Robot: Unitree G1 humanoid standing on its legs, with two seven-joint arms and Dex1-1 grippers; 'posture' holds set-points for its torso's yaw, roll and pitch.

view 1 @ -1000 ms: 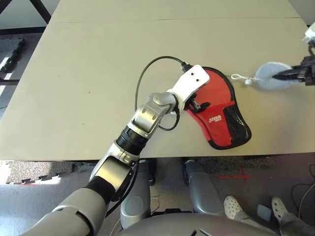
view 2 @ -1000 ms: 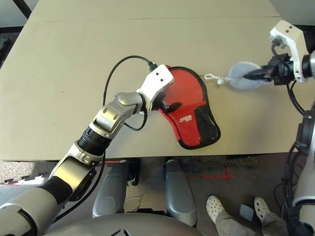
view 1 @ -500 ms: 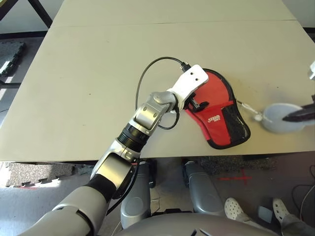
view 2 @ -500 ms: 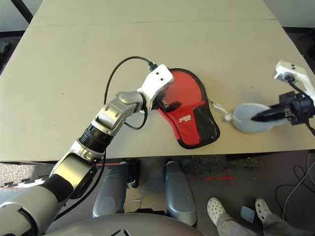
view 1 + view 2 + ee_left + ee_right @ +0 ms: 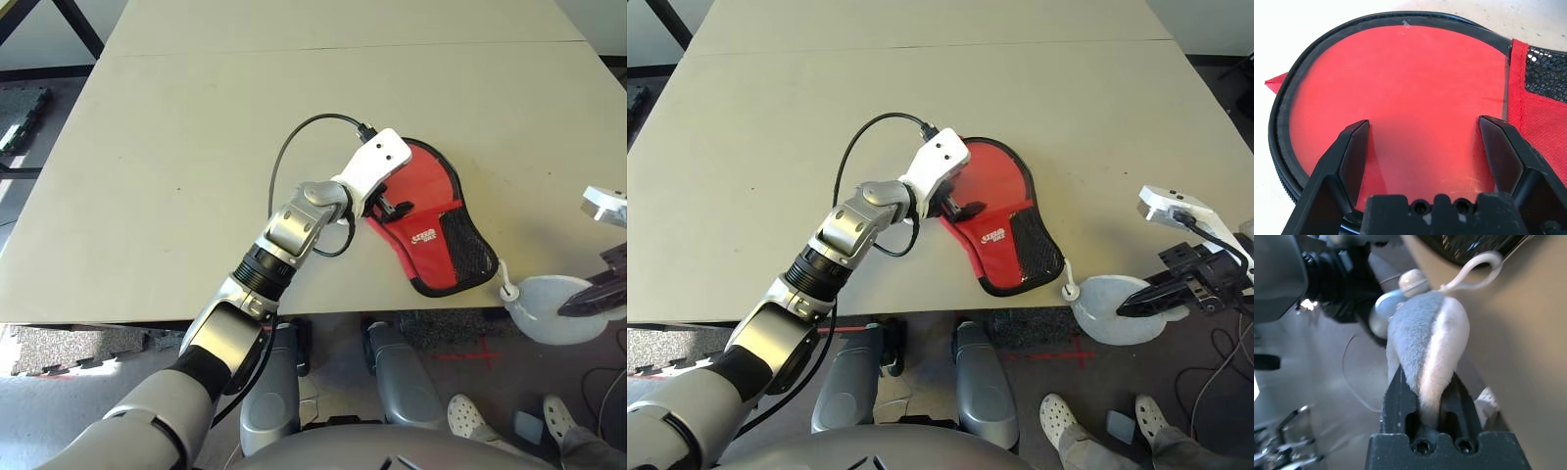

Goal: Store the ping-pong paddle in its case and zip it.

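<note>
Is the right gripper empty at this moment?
No, the fingers of the right gripper are closed on a soft grey-and-white toy in the right wrist view.

The left gripper (image 5: 1422, 161) hides part of the case (image 5: 999, 250) beneath its jaws. The plush tag (image 5: 1425, 333) is partly covered between the right gripper's (image 5: 1425, 382) jaws. Beyond those jaws, the case's edge is cut off. The floor (image 5: 1352, 377) past them is blurred.

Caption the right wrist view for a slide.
Right gripper pinching a blue-and-white plush charm beside the table edge.
</note>
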